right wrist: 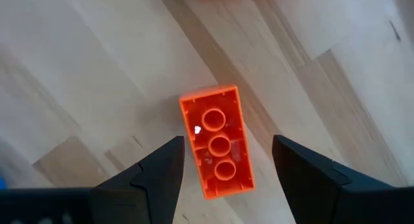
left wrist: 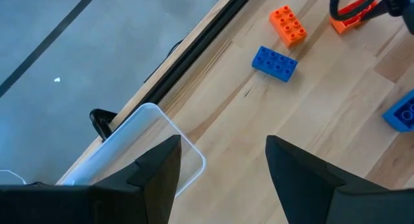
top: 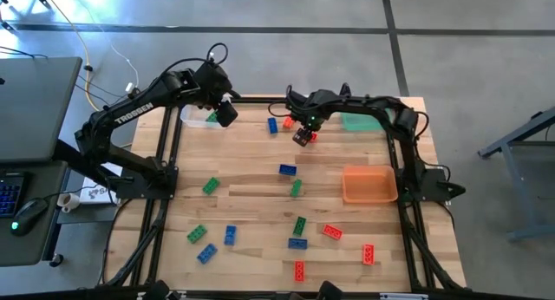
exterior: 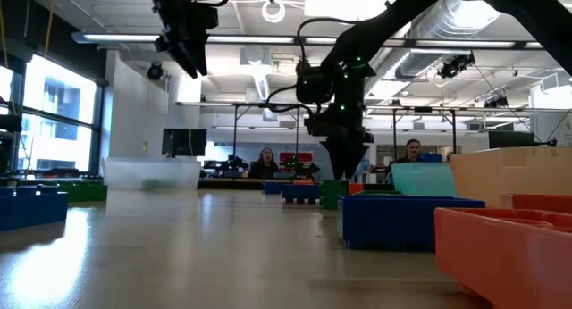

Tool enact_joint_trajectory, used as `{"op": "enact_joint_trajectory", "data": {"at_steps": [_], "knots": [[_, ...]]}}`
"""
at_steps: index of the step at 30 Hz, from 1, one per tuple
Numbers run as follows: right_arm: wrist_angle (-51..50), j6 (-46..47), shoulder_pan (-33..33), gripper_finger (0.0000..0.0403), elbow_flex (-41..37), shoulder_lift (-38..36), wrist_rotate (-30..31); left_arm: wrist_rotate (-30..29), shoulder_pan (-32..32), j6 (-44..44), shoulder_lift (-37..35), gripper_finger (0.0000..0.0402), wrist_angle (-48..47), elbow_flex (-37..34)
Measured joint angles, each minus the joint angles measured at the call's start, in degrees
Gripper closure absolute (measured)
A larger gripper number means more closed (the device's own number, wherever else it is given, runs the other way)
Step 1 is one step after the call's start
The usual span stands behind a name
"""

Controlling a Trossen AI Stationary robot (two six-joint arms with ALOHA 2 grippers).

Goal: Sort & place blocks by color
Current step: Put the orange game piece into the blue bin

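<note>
Right gripper (top: 302, 136) hangs over the far middle of the pale wooden slatted table (top: 251, 205), fingers spread, nothing between them. Right wrist view: a small red-orange plastic brick (right wrist: 218, 141) lies upside down on the wood, hollow underside with three round tubes facing up, directly below the gap between the two dark fingers (right wrist: 155, 172); not touched.

Left gripper (top: 227, 112) sits at the far left, beside the clear plastic rectangular tray (top: 196, 116), fingers apart and holding nothing. Left wrist view: rounded corner of the clear tray (left wrist: 155, 130) just under the near finger.

Small green studded brick (top: 212, 118) rests inside the clear tray. Teal rectangular tray (top: 360, 120) at the far right, orange rectangular tray (top: 369, 184) nearer on the right.

Remaining red, green and blue studded bricks lie scattered loose on the table: blue brick (top: 287, 170) near centre, green brick (top: 211, 186) left of it, red brick (top: 368, 254) toward the near right edge.
</note>
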Motion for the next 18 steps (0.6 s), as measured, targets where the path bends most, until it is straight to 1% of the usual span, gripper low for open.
{"op": "enact_joint_trajectory", "data": {"at_steps": [12,18], "knots": [[0.08,-1.01,-0.24,0.018,0.0,3.06,-0.05,-0.09,0.0,-0.15,0.0,0.019,0.25,0.04],[-0.79,-0.99,-0.43,0.0181,0.17,4.86,-2.44,-0.15,0.0,-1.42,0.0,0.019,0.97,0.04]]}}
